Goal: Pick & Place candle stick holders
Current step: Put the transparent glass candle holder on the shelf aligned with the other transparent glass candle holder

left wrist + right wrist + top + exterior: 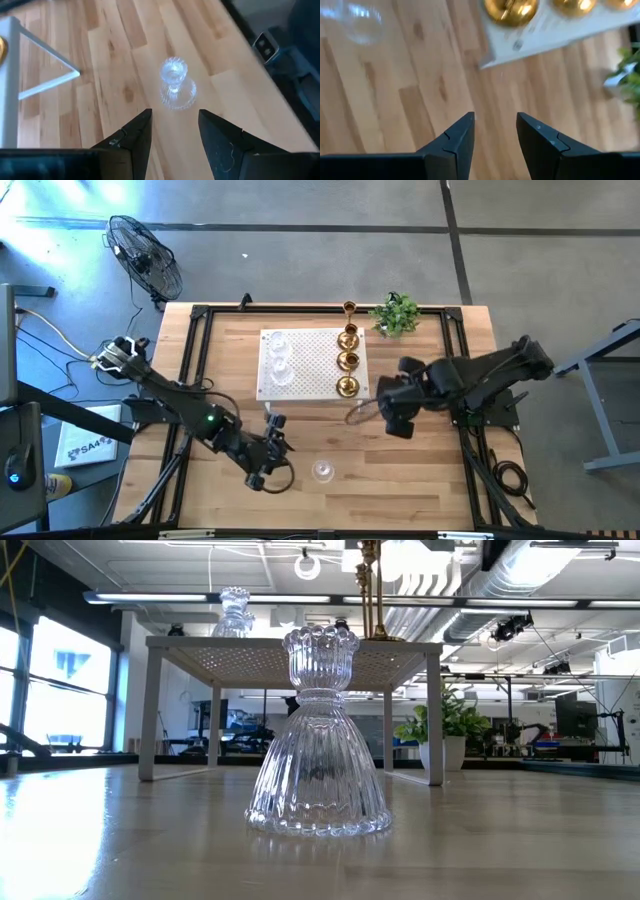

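A glass holder (pixel 322 471) stands upright on the table (pixel 420 490), in front of the platform (pixel 310 365). The left gripper (pixel 175 131), spread and empty, should be lowered squarely around its neck. The right gripper (pixel 495 131) is spread, empty, beside the platform.

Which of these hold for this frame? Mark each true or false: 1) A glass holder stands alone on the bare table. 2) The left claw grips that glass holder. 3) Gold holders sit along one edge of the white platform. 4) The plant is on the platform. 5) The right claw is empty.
1) True: the glass holder stands upright on the table, off the platform.
2) False: the left claw is open, short of it, holding nothing.
3) True: gold holders line the platform's edge nearest the right arm.
4) False: the plant sits on the table beside the platform.
5) True: the right claw is open over bare wood.
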You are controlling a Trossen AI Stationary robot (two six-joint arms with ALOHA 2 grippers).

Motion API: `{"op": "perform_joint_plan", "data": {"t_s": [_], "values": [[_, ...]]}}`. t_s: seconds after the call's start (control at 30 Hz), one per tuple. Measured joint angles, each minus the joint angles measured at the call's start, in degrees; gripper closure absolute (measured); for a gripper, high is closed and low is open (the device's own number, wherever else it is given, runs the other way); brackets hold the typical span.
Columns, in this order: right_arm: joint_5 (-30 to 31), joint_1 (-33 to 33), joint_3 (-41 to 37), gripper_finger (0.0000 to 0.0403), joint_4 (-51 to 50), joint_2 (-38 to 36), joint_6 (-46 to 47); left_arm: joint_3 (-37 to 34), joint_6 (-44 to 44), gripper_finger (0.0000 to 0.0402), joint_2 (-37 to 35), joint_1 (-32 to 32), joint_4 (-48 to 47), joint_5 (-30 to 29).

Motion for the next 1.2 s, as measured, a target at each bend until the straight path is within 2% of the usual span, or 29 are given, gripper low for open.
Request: {"op": "perform_joint_plan", "data": {"t_s": [0.2, 0.33, 0.6, 0.8, 1.0, 1.1, 1.2], "values": [[-0.3, 6.68, -6.56, 0.0265, -0.14, -0.24, 7.85, 1.87, 3.01, 0.0245, 4.21, 1.3, -2.93, -1.71], [-0.21, 10.61, -9.82, 0.0265, 0.01, -0.26, 12.61, 7.48, 3.41, 0.0245, 7.44, 2.78, -5.92, -1.0], [1.0, 15.79, -13.01, 0.0265, 1.41, -0.33, 17.56, 20.53, 9.12, 0.0245, 16.03, 3.35, -14.79, 6.14], [3.18, 18.4, -13.34, 0.0265, 2.28, -0.33, 19.45, 29.08, 10.8, 0.0245, 22.05, 3.35, -19.6, 8.93], [3.81, 19.77, -13.34, 0.0265, 3.84, -0.33, 19.78, 33.99, 10.06, 0.0245, 26.85, 4.67, -24.69, 11.67], [3.96, 20.03, -13.34, 0.0265, 4.99, -0.33, 19.75, 34.64, 10.32, 0.0245, 28.33, 5.84, -24.63, 13.0], [4.82, 20.04, -13.34, 0.0265, 5.37, -0.33, 19.75, 34.58, 10.45, 0.0245, 29.46, 6.82, -22.48, 16.94]]}}
